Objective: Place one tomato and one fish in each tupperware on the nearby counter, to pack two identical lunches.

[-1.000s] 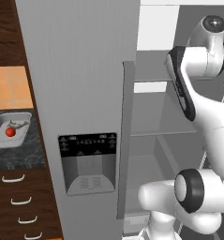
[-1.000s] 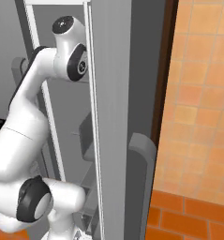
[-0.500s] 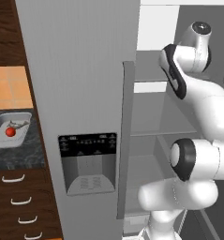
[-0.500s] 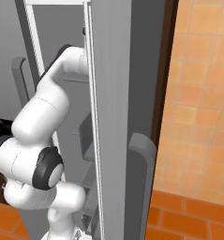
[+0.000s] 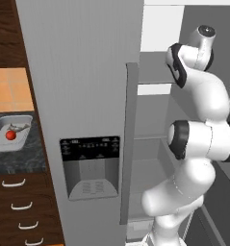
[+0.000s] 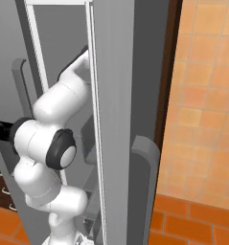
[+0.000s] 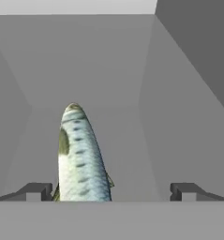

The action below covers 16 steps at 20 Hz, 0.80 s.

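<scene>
Inside the open fridge [image 5: 87, 72], the robot's jaws [image 7: 111, 191] stand wide apart around empty air, the two dark fingertips [image 7: 36, 191] low at either side of the hand view. A silver-grey fish [image 7: 80, 159] with dark spots along its back lies lengthwise on the grey fridge shelf [image 7: 132, 154], pointing away from the camera, its near end just beside the left-hand fingertip; whether the two touch cannot be told. The jaws grip nothing.

From the left base view, the white arm [image 5: 198, 144] bends up and into the fridge cavity past the tall grey door with its ice dispenser [image 5: 90, 166]. Well to the left, on the dark speckled bench [image 5: 15, 161], a clear tupperware [image 5: 10, 132] holds a small red tomato [image 5: 10, 135] with a slim grey fish [image 5: 21, 128] just beside it. Dark wood drawers [image 5: 20, 211] with curved silver handles sit below. The right base view shows the arm [image 6: 53, 139] reaching behind the door edge, orange tiles [image 6: 202, 95] to the right
</scene>
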Available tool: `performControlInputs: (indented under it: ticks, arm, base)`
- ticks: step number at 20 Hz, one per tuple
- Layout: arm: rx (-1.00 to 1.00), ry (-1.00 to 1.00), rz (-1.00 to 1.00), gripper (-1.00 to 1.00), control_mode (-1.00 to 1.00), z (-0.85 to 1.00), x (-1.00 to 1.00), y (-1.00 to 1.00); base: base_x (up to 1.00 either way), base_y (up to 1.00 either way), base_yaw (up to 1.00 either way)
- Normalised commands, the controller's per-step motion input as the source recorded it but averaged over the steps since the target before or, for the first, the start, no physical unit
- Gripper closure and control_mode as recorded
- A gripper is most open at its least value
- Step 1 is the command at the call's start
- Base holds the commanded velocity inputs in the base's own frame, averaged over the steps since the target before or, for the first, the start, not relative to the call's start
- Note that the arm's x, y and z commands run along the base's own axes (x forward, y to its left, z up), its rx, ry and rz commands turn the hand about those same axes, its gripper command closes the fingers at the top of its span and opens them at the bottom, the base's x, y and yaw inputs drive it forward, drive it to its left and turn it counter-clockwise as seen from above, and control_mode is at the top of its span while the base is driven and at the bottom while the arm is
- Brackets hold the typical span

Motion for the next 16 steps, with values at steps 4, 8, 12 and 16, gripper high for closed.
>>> performControlInputs:
  ticks: [4, 8, 12, 16]
  arm:
    - [-0.01, 0.00, 0.00, -1.00, -1.00, -0.28, 0.23, 0.07]
    - [-0.01, 0.00, 0.00, -1.00, -1.00, -0.08, -0.01, 0.26]
    - [0.00, -0.03, 0.00, 1.00, -1.00, -0.03, 0.01, 0.07]
    - [0.00, -0.05, -0.02, 1.00, -1.00, -0.01, 0.00, 0.00]
  base:
    - [0.00, 0.00, 0.00]
    - [0.00, 0.00, 0.00]
    - [0.00, 0.00, 0.00]
    - [0.00, 0.00, 0.00]
